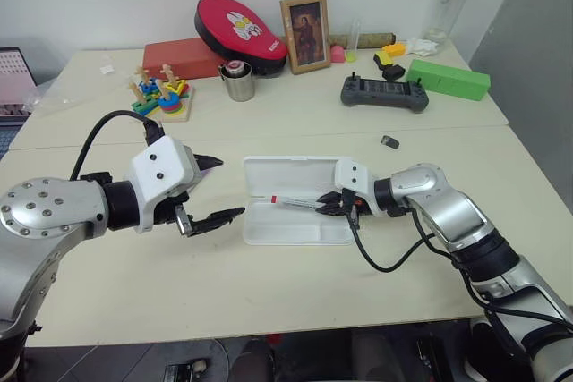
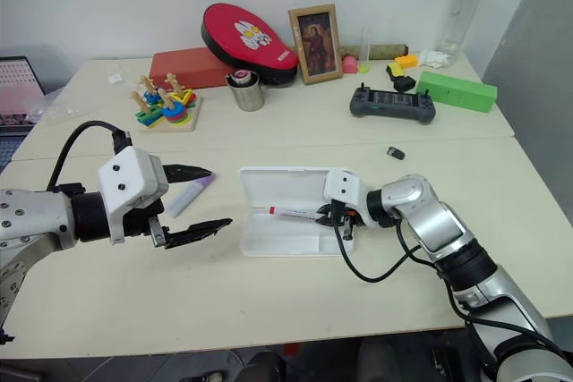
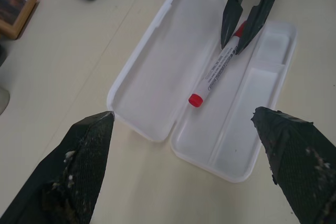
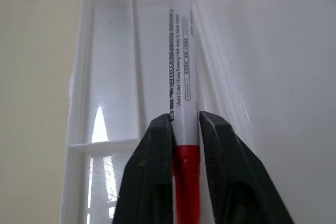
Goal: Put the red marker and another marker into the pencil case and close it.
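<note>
The white pencil case (image 1: 295, 225) lies open at the table's middle, its lid (image 3: 163, 66) flat on the far side. The red marker (image 3: 215, 72) lies along the tray close to the hinge, its red tail end toward my left arm. My right gripper (image 1: 329, 207) reaches in from the right, and its fingers (image 4: 152, 171) press both sides of the marker (image 4: 181, 77) at the cap end. Left of the case, my left gripper (image 2: 220, 196) hovers wide open with nothing in it. The lavender marker (image 2: 190, 194) lies on the table just behind that gripper.
At the back of the table are a green box (image 1: 448, 78), a black controller (image 1: 383, 91), a metal cup (image 1: 237, 80), a colourful stacking toy (image 1: 161, 97), a picture frame (image 1: 305, 33) and a red oval pouch (image 1: 240, 29). A small black item (image 1: 389, 141) lies behind the case.
</note>
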Motion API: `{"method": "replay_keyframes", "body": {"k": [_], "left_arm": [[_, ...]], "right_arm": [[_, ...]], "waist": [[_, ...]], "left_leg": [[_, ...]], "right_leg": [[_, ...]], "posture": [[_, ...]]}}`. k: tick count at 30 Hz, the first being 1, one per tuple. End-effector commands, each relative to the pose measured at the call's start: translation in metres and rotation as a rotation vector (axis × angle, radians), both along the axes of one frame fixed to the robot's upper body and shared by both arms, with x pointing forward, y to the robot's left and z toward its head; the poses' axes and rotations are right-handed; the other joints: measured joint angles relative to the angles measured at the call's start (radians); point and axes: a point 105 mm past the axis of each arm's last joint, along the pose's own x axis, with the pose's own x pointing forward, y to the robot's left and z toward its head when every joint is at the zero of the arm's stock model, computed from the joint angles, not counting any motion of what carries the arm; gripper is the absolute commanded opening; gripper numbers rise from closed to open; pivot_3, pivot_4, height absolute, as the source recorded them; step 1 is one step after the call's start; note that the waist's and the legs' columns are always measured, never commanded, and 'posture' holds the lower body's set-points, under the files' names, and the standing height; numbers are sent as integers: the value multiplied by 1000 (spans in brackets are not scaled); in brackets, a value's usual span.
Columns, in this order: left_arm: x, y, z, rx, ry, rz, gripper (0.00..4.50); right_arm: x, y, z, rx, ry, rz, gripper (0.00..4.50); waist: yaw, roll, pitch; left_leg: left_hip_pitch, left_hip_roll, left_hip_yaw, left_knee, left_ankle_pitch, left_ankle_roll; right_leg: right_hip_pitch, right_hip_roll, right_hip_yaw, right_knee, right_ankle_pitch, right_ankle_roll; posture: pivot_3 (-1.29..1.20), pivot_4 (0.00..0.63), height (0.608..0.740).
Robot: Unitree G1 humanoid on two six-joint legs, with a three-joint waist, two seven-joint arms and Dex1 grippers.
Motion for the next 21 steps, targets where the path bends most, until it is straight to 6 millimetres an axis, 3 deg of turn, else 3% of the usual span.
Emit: {"method": "replay_keyframes", "body": {"k": [1, 4, 11, 15, 21], "left_arm": [[-1, -4, 8, 5, -49, -16, 4500], [-1, -4, 8, 2, -47, -15, 4500], [-1, -2, 7, -11, -44, 0, 4500], [1, 5, 10, -59, -39, 43, 4500], [7, 40, 0, -103, -1, 202, 4500]], "right_arm": [[1, 4, 10, 12, -44, 27, 1968], [1, 6, 15, 30, -56, 25, 2635], [-13, 10, 56, 181, -19, 86, 4403], [-28, 6, 72, 227, 23, 132, 4403], [-55, 0, 86, 253, 61, 222, 4403]], "waist": [[0, 0, 0], [0, 0, 0], [0, 0, 0], [1, 0, 0], [1, 0, 0]], "left_leg": [[0, 0, 0, 0, 0, 0], [0, 0, 0, 0, 0, 0], [0, 0, 0, 0, 0, 0], [0, 0, 0, 0, 0, 0], [0, 0, 0, -1, 0, 0]], "right_leg": [[0, 0, 0, 0, 0, 0], [0, 0, 0, 0, 0, 0], [0, 0, 0, 0, 0, 0], [0, 0, 0, 0, 0, 0], [0, 0, 0, -1, 0, 0]], "posture": [[0, 150, 740], [0, 150, 740], [0, 150, 740], [0, 150, 740], [0, 150, 740]]}}
